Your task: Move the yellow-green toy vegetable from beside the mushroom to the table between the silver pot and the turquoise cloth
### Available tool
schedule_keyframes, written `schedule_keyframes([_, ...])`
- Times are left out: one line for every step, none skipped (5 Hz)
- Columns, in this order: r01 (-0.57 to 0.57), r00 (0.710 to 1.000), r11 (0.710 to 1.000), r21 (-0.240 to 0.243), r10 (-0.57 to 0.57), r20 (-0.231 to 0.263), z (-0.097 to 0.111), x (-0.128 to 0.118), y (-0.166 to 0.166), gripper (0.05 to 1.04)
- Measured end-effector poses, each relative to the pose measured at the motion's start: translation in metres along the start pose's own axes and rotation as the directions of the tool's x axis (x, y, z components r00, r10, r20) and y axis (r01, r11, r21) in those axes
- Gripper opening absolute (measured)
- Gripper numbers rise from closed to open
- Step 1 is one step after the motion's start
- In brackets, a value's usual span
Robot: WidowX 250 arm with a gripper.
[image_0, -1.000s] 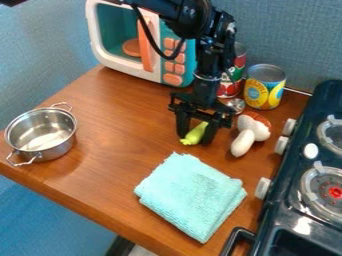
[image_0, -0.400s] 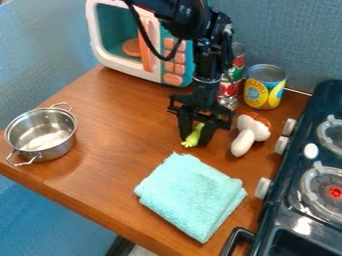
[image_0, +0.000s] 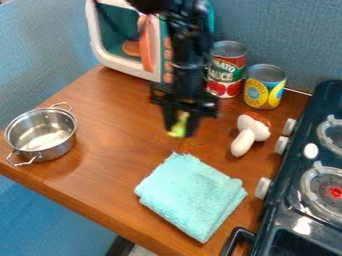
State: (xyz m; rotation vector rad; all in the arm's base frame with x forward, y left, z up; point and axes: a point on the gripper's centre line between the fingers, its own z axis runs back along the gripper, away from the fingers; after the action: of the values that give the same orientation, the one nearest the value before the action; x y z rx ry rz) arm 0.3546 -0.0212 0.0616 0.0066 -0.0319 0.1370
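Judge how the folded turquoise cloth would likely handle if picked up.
The folded cloth looks floppy, with soft, wavy edges, so it would probably droop and might unfold. Its textured surface should resist slipping, and its low pile suggests little weight.

Matte and glossy black from top to bottom, my arm (image_0: pixel 187 47) wore chunky, jointed segments and a thin, dark cable (image_0: pixel 109 19), blurred at its side, while my black gripper (image_0: pixel 179 131) had a broad crosspiece (image_0: pixel 184 102) above two blocky, dark fingers (image_0: pixel 193 125)
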Motion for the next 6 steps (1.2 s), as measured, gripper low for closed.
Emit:
schedule_keyframes([-0.062,0.997,0.998,0.000,0.062,-0.037,-0.001,-0.015,0.029,0.456])
schedule_keyframes([-0.089,0.987,0.996,-0.008,0.087,-0.135,-0.001,-0.040,0.057,0.456])
schedule_keyframes([-0.069,0.975,0.997,-0.036,0.059,-0.214,-0.006,-0.065,0.070,0.454])
schedule_keyframes([-0.031,0.968,0.999,-0.040,0.020,-0.252,-0.007,-0.085,0.070,0.443])
schedule_keyframes([-0.018,0.957,0.999,-0.030,0.008,-0.291,-0.013,-0.101,0.072,0.443])
schedule_keyframes([-0.020,0.949,1.000,-0.019,0.013,-0.314,-0.018,-0.099,0.074,0.443])
